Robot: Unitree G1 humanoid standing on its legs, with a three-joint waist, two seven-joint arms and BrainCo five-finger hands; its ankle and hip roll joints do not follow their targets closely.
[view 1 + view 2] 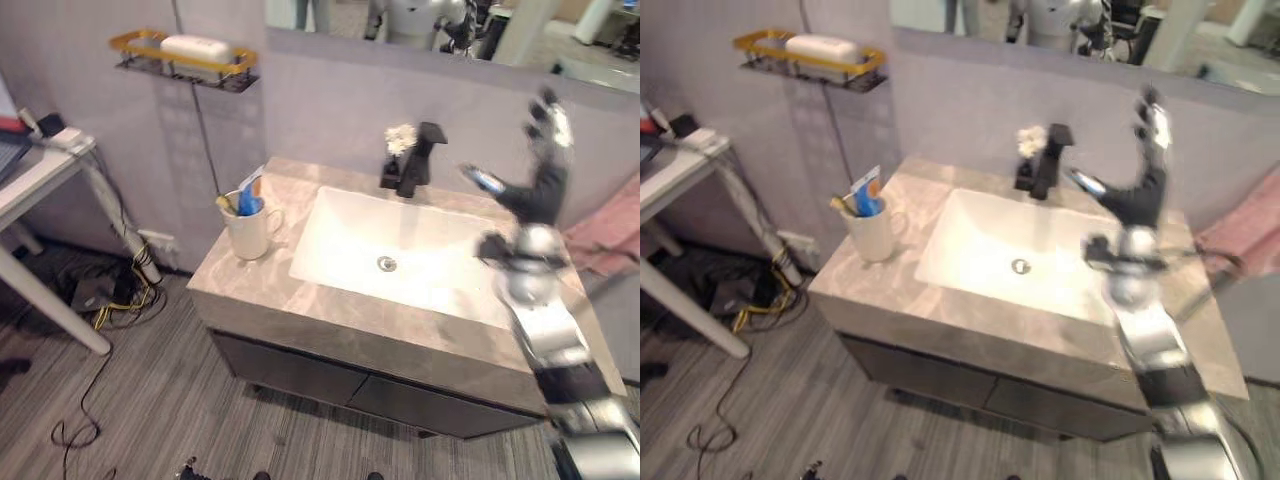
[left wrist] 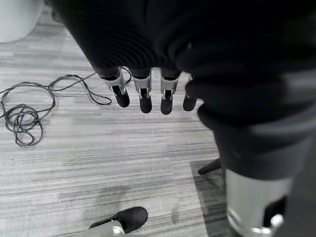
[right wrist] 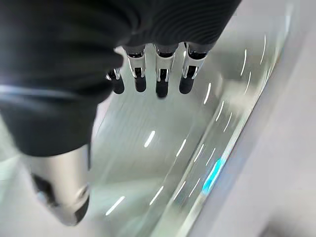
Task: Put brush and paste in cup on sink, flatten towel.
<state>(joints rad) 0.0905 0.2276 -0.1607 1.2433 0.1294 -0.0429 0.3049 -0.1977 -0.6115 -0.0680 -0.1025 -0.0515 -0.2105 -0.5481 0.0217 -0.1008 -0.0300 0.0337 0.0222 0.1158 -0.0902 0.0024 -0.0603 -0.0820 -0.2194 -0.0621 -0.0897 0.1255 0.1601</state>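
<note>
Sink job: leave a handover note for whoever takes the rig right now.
Right hand: raised above the counter's right end, fingers straight, holding nothing.
Left hand: hanging low over the floor, fingers relaxed, holding nothing.
Cup: at the counter's left end, beside the sink, with brush and paste standing in it. That step looks done.
Towel: pink, hanging to the right of the counter.
Left: flatten the towel.
</note>
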